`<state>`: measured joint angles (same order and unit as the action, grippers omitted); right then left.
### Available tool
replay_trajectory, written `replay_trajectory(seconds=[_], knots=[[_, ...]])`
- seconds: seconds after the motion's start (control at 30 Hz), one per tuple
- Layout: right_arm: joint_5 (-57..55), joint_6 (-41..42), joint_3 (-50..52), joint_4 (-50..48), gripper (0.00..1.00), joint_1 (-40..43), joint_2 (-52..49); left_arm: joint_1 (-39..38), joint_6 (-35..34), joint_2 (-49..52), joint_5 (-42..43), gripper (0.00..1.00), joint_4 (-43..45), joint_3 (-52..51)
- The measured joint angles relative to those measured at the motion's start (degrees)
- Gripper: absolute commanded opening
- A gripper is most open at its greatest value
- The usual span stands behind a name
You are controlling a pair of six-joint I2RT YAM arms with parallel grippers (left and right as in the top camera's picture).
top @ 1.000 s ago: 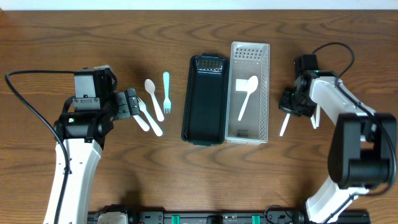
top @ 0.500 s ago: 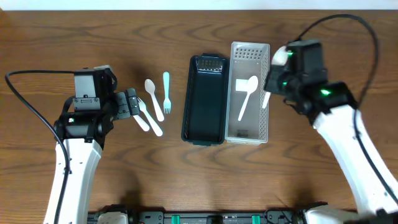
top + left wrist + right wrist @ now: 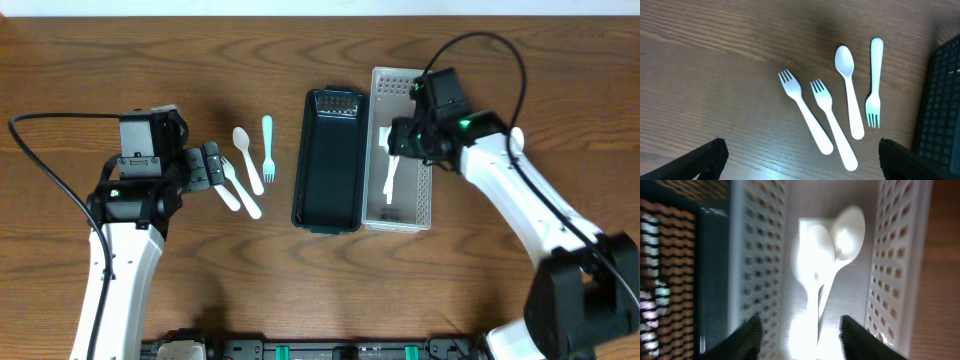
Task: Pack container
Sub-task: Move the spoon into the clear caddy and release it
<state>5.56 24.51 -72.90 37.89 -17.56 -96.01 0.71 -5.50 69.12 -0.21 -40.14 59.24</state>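
Observation:
A white perforated container (image 3: 425, 190) stands beside a black tray (image 3: 330, 160) at mid-table. My right gripper (image 3: 398, 148) hovers over the container, jaws apart. In the right wrist view two white spoons (image 3: 832, 242) lie overlapped on the container floor (image 3: 850, 310), their handles running down between my open fingers (image 3: 800, 332). To the left on the wood lie two white forks (image 3: 812, 117), a white spoon (image 3: 850, 90) and a teal fork (image 3: 875, 80). My left gripper (image 3: 800, 160) is wide open high above the table, holding nothing.
The black tray's wall (image 3: 710, 270) runs right alongside the container's left wall. A cable (image 3: 40, 160) loops off the left arm. A white spoon lies on the wood to the right of the container, and bare wood lies along the front of the table.
The right arm swung from the table right of the container to above it, carrying a white utensil, and its jaws have opened. The left arm has not moved.

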Motion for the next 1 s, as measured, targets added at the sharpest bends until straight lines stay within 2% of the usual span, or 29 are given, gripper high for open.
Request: replay_trajectory(seconds=[0.23,0.33,0.37,0.6,0.8,1.0], knots=[[-6.16,-2.45,-4.92,3.10,0.59,7.76,12.90,0.00,0.00,0.00,0.00,0.98,0.00,0.00],[-10.73,-2.80,-5.35,6.84,0.59,12.85,15.08,0.00,0.00,0.00,0.00,0.98,0.00,0.00],[-11.74,-2.93,-5.11,7.67,0.62,14.43,14.86,0.00,0.00,0.00,0.00,0.98,0.00,0.00],[-14.60,-8.57,2.21,7.13,0.65,21.33,4.96,0.00,0.00,0.00,0.00,0.98,0.02,0.00],[-14.38,-16.85,4.26,2.78,0.69,22.36,-4.50,0.00,0.00,0.00,0.00,0.98,0.02,0.00],[-14.36,-20.13,4.26,0.68,0.62,22.38,-9.27,0.00,0.00,0.00,0.00,0.98,0.02,0.00]])
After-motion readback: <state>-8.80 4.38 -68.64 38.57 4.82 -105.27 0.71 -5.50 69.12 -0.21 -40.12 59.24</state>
